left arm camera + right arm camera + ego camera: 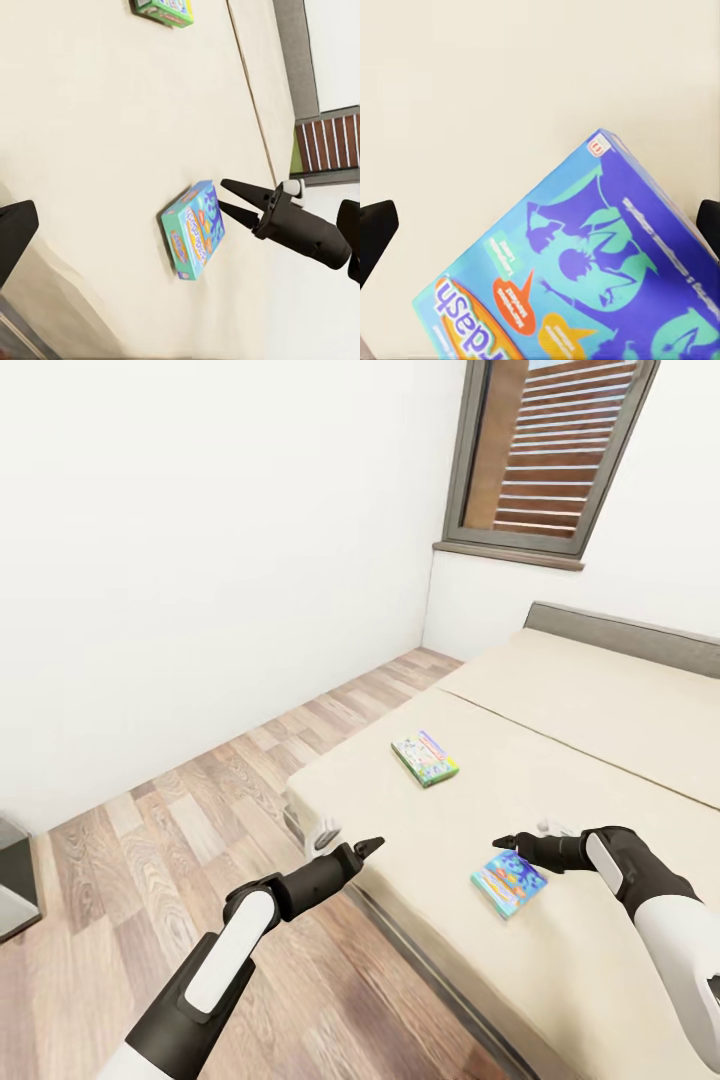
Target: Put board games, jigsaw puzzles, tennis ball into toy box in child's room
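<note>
Two board games lie on the bed's beige mattress (600,780). The green-edged one (425,758) rests toward the middle of the bed and peeks in at the left wrist view's edge (165,10). The blue and teal one (508,882) (193,229) lies nearer the bed's front edge. My right gripper (503,842) (222,195) hovers open just past that blue box's far end, its fingertips (375,232) wide apart with the printed cover (585,270) between them. My left gripper (372,845) hangs open over the bed's near edge, left of the blue box, holding nothing.
Wood-plank floor (200,830) runs along the bed's left side up to a white wall. A low grey headboard (620,632) sits at the far end under a slatted window (545,450). A grey piece of furniture (15,880) shows at the left edge.
</note>
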`<state>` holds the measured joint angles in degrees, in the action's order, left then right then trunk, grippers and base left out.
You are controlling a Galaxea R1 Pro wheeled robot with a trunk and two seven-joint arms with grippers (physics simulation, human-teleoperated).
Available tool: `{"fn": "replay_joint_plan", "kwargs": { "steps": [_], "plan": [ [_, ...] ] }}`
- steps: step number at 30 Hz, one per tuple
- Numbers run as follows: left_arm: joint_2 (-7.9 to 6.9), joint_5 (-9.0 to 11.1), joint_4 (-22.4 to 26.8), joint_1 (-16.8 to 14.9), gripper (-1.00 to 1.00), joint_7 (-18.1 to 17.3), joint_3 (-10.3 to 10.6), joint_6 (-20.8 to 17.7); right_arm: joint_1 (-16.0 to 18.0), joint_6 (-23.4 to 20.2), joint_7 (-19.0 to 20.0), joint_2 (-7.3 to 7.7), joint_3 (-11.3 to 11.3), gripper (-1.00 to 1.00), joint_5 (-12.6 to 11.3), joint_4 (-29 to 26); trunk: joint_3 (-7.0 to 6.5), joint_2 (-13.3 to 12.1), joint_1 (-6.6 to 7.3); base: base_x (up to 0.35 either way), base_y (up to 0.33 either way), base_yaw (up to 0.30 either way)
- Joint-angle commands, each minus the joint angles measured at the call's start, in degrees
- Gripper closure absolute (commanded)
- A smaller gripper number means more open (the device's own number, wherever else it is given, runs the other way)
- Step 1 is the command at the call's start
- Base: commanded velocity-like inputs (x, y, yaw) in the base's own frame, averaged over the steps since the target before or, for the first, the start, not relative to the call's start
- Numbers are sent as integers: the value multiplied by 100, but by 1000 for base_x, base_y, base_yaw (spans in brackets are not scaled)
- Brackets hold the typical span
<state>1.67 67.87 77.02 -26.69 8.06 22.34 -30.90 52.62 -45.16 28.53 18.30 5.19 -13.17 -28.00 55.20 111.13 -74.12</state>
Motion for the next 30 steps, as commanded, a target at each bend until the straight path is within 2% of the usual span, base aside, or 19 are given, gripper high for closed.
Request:
{"fn": "replay_joint_plan", "kwargs": {
  "steps": [1,12,30],
  "plan": [
    [0,59,5,-3,-100,53,2,-14,2,-37,17,-2,26,-100,7,-4,5,2,1,-45,0,0],
    [0,47,-2,-3,-100,55,6,-13,2,-37,15,-9,20,-100,7,-4,4,2,1,-13,0,24],
    [0,34,-11,24,-100,55,7,6,2,-37,12,-9,24,-100,7,-4,-26,2,1,-1,0,186]
  ]
}}
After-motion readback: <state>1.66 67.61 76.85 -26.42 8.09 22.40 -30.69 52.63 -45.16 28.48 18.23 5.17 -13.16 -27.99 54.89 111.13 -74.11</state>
